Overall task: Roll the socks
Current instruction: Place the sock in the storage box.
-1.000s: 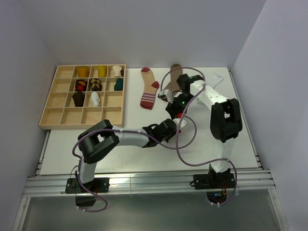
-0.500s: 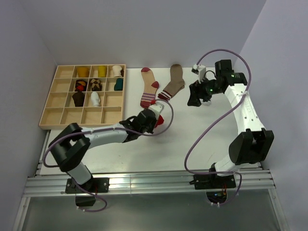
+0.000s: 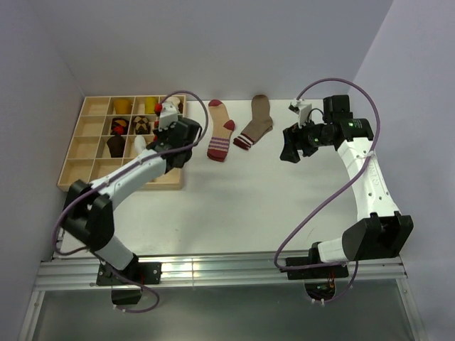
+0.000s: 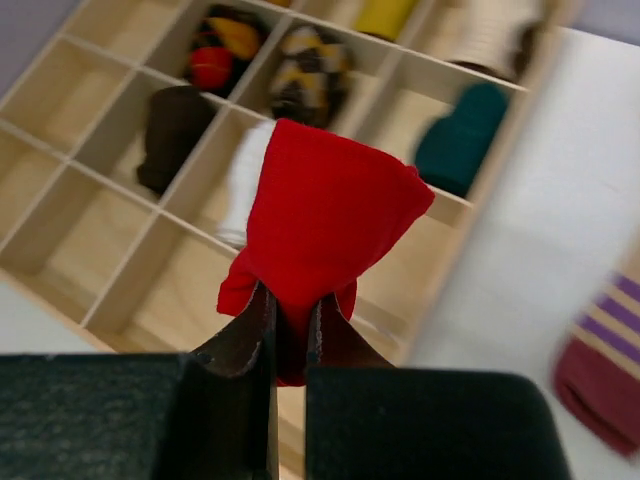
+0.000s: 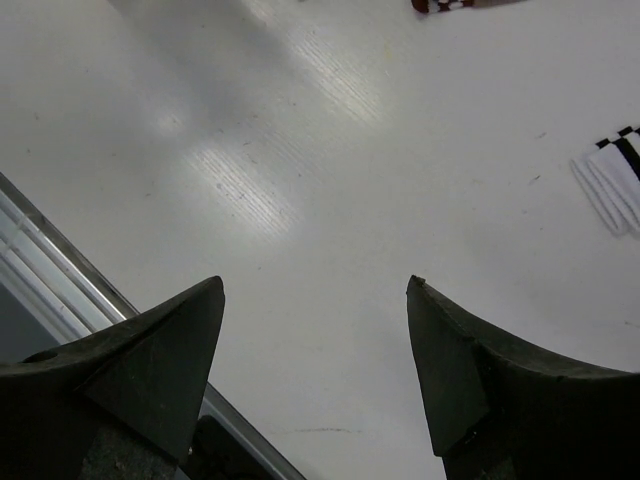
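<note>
My left gripper (image 4: 290, 300) is shut on a rolled red sock (image 4: 325, 215), which it holds above the wooden tray (image 4: 60, 95). In the top view that gripper (image 3: 163, 114) and the red sock (image 3: 158, 108) hang over the tray's right columns. A tan sock with a striped cuff (image 3: 220, 138) and a brown sock (image 3: 256, 128) lie flat at the back of the table. To their right, my right gripper (image 3: 288, 152) hovers open above bare table. Its wrist view shows nothing between the jaws (image 5: 315, 285). A white sock with black checks (image 5: 612, 180) lies at that view's right edge.
The tray (image 3: 106, 186) holds several rolled socks, among them a teal one (image 4: 462, 135), a white one (image 4: 245, 180) and a dark brown one (image 4: 175, 130). Its front and left compartments show bare wood. White walls close in the table's back and sides.
My left arm has swung from the table's middle to above the tray, carrying the red sock. My right arm has pulled back to the right with its jaws open.
</note>
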